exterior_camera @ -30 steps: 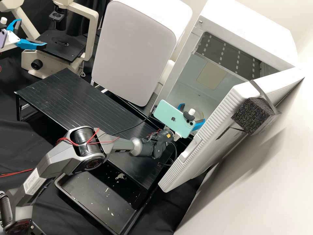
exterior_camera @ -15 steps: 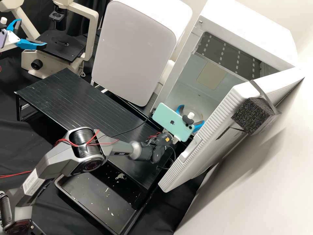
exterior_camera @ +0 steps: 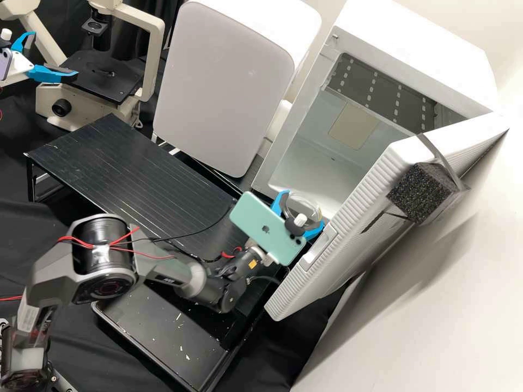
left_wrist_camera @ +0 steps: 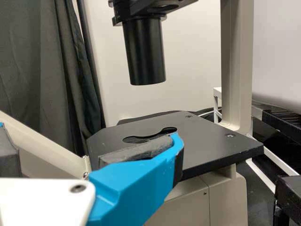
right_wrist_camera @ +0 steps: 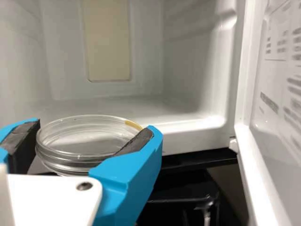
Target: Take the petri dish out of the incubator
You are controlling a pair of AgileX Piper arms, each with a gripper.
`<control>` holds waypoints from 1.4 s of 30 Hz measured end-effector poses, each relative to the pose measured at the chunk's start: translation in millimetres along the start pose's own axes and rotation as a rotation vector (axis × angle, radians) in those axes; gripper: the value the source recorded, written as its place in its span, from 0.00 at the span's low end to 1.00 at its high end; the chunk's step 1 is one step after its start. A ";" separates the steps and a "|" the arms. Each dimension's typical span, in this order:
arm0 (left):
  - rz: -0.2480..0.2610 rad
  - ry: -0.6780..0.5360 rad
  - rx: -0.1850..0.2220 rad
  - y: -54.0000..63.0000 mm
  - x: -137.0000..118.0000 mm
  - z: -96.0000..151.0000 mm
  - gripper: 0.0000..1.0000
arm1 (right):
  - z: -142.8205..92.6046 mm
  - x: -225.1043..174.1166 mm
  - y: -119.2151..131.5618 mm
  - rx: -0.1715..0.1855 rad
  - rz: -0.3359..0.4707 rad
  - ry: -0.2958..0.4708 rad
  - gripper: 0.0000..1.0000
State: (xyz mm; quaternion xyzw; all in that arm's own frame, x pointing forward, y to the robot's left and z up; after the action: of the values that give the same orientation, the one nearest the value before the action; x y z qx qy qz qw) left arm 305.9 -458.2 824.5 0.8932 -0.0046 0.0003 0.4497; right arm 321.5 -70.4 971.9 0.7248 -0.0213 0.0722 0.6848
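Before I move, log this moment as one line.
right claw: gripping petri dish | dish: in front of incubator opening | incubator door: open | left claw: open, by microscope stage

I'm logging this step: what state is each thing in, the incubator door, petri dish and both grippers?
Incubator door: open.
Petri dish: held, in front of the incubator.
Right gripper: jaws closed on the dish.
Left gripper: jaws open, by the microscope.

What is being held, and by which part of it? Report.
A clear petri dish, by opposite sides of its round wall, in the right gripper. The left gripper holds nothing.
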 end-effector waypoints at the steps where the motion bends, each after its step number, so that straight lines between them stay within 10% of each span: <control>1: 0.000 0.000 0.000 0.0 0.0 0.0 1.00 | -1.0 -7.6 -3.7 0.009 0.001 0.005 0.00; 19: 0.000 0.000 0.000 0.0 0.0 0.0 1.00 | -81.5 -136.9 -107.5 -0.105 -0.197 0.107 0.00; 38: 0.000 0.000 0.000 0.0 0.0 0.0 1.00 | -77.4 -136.7 -145.0 -0.108 -0.334 0.119 0.00; 39: 0.000 0.000 0.000 0.0 0.0 0.0 1.00 | -77.3 -136.4 -145.9 -0.112 -0.336 0.122 1.00; 42: 0.000 0.000 0.000 0.0 0.0 0.0 1.00 | -76.9 -136.6 -147.0 -0.109 -0.337 0.123 1.00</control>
State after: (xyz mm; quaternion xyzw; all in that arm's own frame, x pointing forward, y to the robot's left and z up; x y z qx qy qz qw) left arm 305.9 -458.2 824.5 0.8932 -0.0046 0.0003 0.4497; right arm 199.8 5.9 812.1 0.6740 0.1384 -0.0008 0.7256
